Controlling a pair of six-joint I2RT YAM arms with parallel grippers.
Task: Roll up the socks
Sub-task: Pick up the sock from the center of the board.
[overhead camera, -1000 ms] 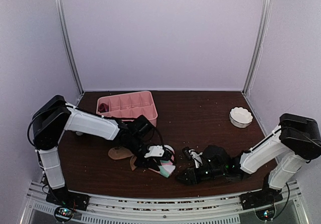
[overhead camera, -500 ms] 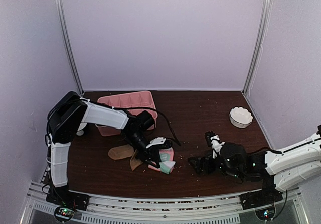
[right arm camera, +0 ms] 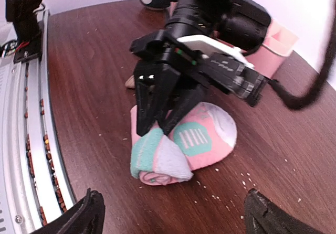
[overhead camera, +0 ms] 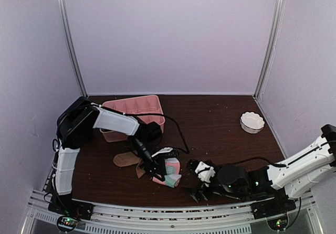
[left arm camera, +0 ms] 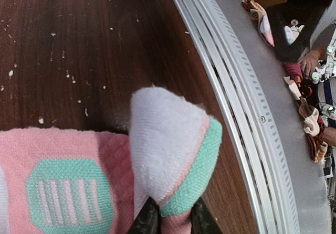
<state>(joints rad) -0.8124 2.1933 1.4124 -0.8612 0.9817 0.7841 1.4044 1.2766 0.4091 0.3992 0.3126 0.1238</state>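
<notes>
The pink sock [overhead camera: 171,170] with white and mint-green patches lies near the table's front edge, its near end rolled up. My left gripper [overhead camera: 159,169] is shut on that rolled end, and the left wrist view shows both fingers pinching the white and mint fold [left arm camera: 173,166]. In the right wrist view the pink sock [right arm camera: 202,134] lies ahead with my left gripper [right arm camera: 153,130] on its roll. My right gripper [right arm camera: 176,213] is open wide and empty, a short way from the roll; it is right of the sock in the top view [overhead camera: 198,192]. Tan socks [overhead camera: 125,159] lie flat to the left.
A pink divided tray [overhead camera: 134,108] stands at the back left behind my left arm, also in the right wrist view [right arm camera: 275,48]. A white bowl [overhead camera: 252,122] sits at the back right. The metal rail [left arm camera: 247,87] runs along the table's front edge close to the sock.
My right gripper swung away to the right, then came back higher toward the sock's right side. My left gripper stayed shut on the pink sock, which shifted slightly.
</notes>
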